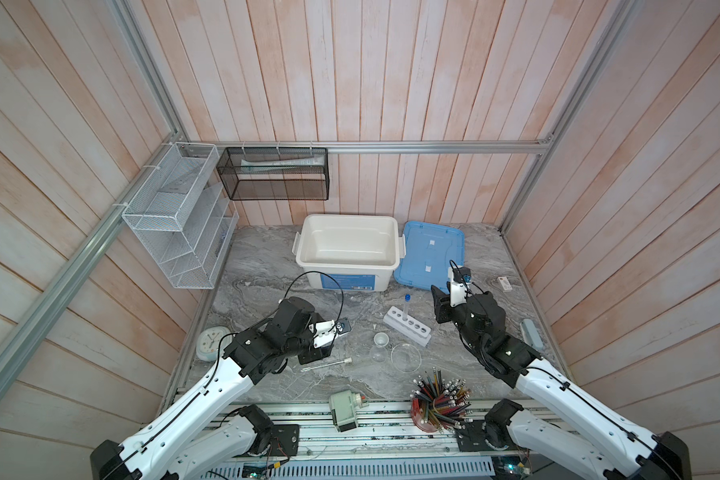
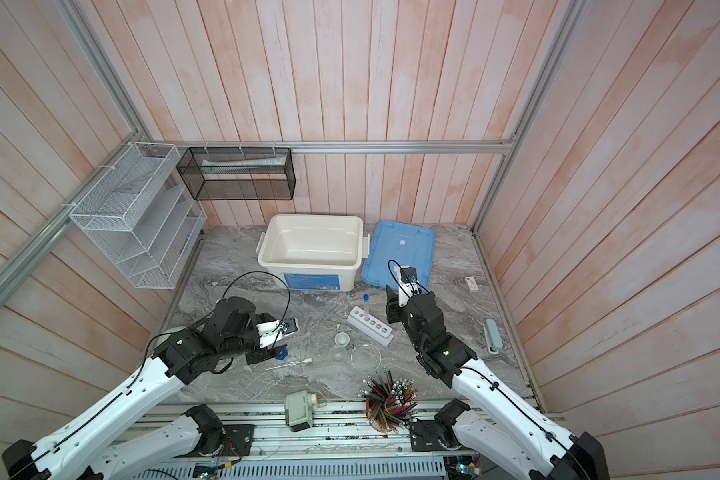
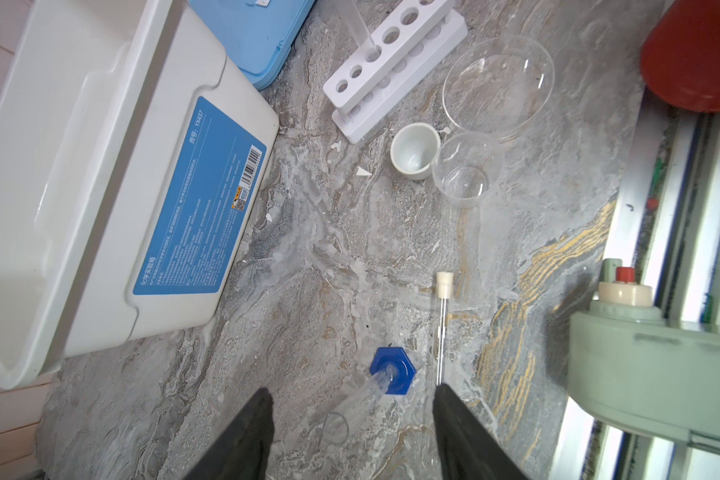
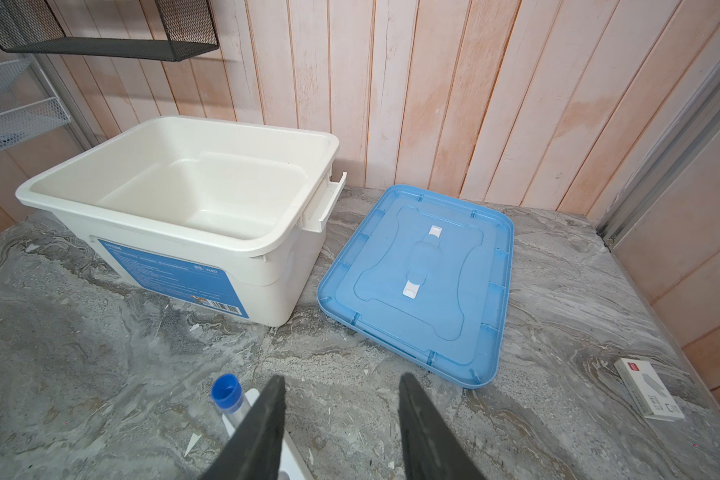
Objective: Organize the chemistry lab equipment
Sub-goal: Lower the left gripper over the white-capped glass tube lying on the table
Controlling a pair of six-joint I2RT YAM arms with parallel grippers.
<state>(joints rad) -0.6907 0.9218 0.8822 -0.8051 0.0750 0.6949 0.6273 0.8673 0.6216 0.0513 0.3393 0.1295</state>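
Jaws of left gripper stand wide apart around upright blue-based cylinder, untouched; white-capped tube lies alongside. Right gripper, parted and empty, hovers beside blue-capped tube in rack. Bare marble fronts bin.

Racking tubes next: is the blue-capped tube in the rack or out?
In: the blue-capped test tube stands upright in the white rack.

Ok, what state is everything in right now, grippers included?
white bin: open, empty
blue lid: off, flat beside bin
blue-capped tube: upright in rack
white-capped tube: lying on table
cylinder: upright between left jaws, not gripped
left gripper: open
right gripper: open, empty
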